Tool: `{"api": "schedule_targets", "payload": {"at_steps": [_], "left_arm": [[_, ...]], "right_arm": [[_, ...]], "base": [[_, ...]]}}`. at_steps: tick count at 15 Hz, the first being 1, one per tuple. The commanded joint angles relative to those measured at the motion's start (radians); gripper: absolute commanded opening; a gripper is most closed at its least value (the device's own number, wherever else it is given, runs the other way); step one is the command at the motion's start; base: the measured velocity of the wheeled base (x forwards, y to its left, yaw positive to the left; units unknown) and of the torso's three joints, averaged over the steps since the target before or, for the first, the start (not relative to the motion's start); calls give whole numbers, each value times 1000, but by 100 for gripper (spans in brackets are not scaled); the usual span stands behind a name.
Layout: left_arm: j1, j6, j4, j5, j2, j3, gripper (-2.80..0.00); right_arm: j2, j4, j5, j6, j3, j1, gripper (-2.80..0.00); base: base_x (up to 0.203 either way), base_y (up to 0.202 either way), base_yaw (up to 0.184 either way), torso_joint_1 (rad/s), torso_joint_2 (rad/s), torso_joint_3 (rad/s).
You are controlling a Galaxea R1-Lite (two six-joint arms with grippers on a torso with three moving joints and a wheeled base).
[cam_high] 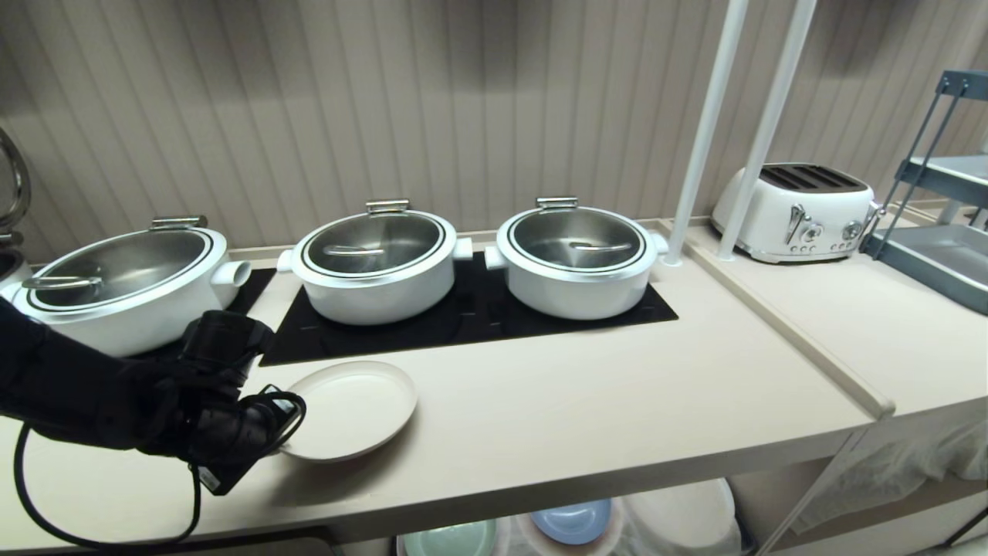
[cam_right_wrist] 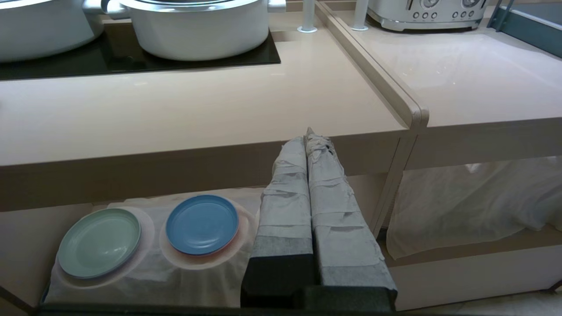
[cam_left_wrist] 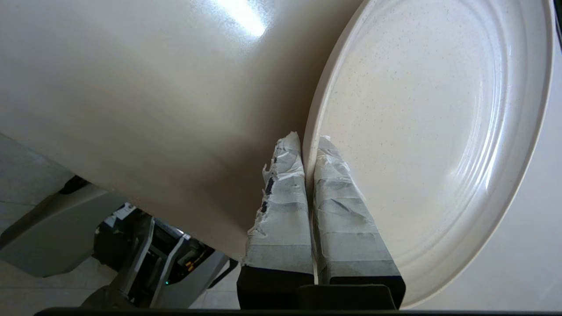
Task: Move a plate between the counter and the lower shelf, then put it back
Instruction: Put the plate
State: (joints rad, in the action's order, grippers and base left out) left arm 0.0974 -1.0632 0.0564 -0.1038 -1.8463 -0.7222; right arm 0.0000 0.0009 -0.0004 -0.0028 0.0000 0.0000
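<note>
- Three white lidded pots (cam_high: 376,262) on the counter (cam_high: 587,401)
- One cream plate (cam_high: 351,408) near its front edge
- Two plates on the lower shelf (cam_right_wrist: 145,267): one mint-green plate (cam_right_wrist: 99,242), one blue plate (cam_right_wrist: 202,224)
- One white toaster (cam_high: 795,210)
- Two white poles (cam_high: 733,123)
- Two black glass panels (cam_high: 471,313)

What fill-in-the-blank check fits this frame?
1. The left gripper is shut on the rim of the ____ plate.
2. That plate is over the ____, near its front edge.
3. On the lower shelf a green plate lies beside a ____ one.

Missing: cream; counter; blue
</note>
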Motion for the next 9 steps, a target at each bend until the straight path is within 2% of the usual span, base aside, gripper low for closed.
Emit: {"api": "schedule_targets", "payload": {"at_steps": [1,9], "left_arm": [[-2,-6,0,0,-34,-18,-280],[-2,-9,2,4,-91,-46,-280]], "right_arm": [[0,-1,0,0,0,0,-280],[0,-1,0,0,0,0,-280]], "base": [[0,0,0,0,0,0],[0,0,0,0,0,0]]}}
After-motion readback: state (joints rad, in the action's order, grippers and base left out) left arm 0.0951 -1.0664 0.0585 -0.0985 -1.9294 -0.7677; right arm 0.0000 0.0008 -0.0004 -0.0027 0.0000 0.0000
